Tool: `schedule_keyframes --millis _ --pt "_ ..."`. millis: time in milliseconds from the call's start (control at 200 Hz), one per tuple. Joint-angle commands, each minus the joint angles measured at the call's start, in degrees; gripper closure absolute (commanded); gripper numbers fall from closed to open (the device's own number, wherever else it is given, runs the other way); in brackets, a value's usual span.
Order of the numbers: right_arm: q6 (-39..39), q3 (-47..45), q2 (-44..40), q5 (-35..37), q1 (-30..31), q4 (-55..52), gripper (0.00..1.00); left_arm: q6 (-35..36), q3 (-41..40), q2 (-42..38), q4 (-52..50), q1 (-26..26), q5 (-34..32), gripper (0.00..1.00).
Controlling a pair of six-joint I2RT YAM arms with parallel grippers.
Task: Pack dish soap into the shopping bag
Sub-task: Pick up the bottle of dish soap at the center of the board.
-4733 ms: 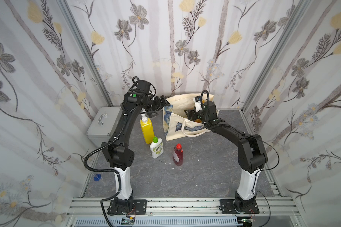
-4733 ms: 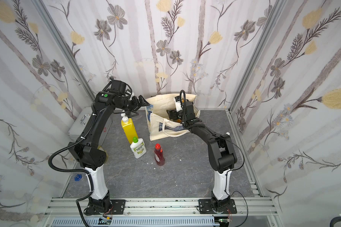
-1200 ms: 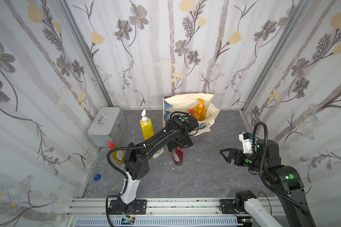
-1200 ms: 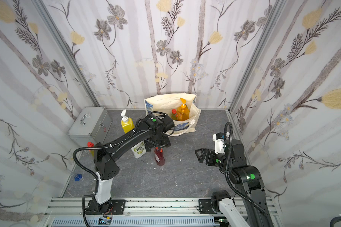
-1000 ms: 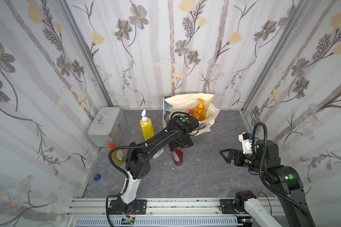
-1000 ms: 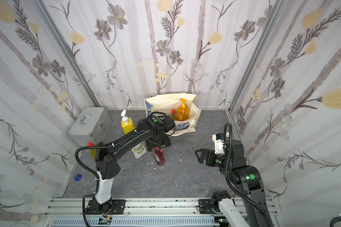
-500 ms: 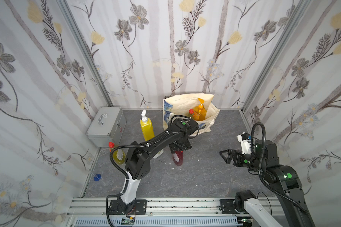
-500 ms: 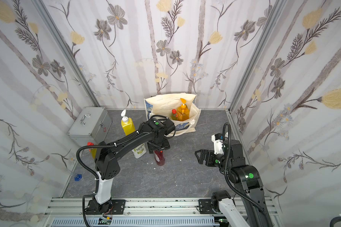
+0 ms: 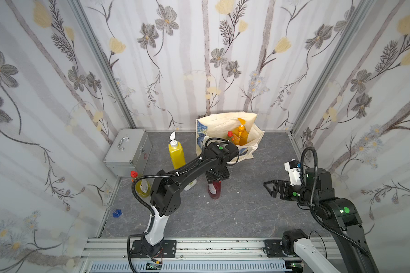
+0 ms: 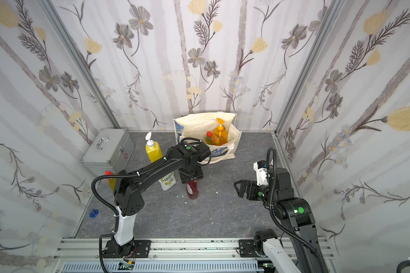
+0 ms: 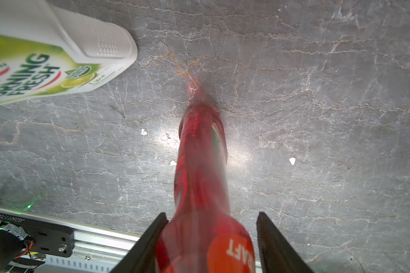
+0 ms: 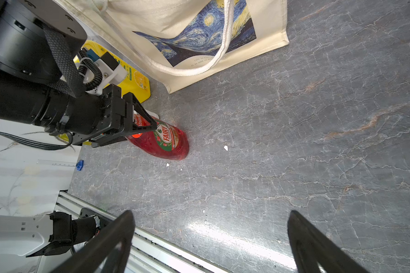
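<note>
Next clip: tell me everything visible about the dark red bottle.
The dark red bottle is translucent plastic holding red liquid, with a green-and-red FAIRY label and a round orange sticker. It stands upright on the grey stone-look surface. The left end effector straddles its upper part, hiding the cap; one finger looks in contact, the other shows a gap.

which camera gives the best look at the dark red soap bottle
The right wrist view: the dark red bottle stands in side view, label readable, the left end effector around its top. The left wrist view looks blurrily down its length. In both top views it is small, its upper part hidden under that end effector.
</note>
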Motion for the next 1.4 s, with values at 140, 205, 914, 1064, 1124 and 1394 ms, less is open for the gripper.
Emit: schedule_keyframes --millis 140,205,914,1064,1124,1394 --pt "-0.2 -1.1 -0.2 0.9 0.0 1.0 0.0 0.0 0.2 -0.9 -2.1 0.1 -0.6 0.48" --pt "-0.1 -1.1 -0.3 0.8 0.1 1.0 0.0 0.1 0.1 -1.0 -2.2 0.1 -0.4 0.48" --pt "1.8 -2.8 -0.3 0.6 0.1 3.3 0.0 3.2 3.4 -2.7 -6.3 0.1 -1.0 0.68" --pt "2.1 -3.1 -0.2 0.5 0.1 3.5 0.0 3.7 6.4 -2.5 -7.5 0.1 -0.6 0.68" --pt "2.1 -3.2 -0.1 0.5 0.0 3.5 0.0 3.9 8.2 -2.3 -8.3 0.1 -0.4 0.68" --pt "2.2 -4.4 0.1 0.9 0.0 3.9 0.0 4.9 20.7 -0.3 -13.0 0.1 0.0 0.68"
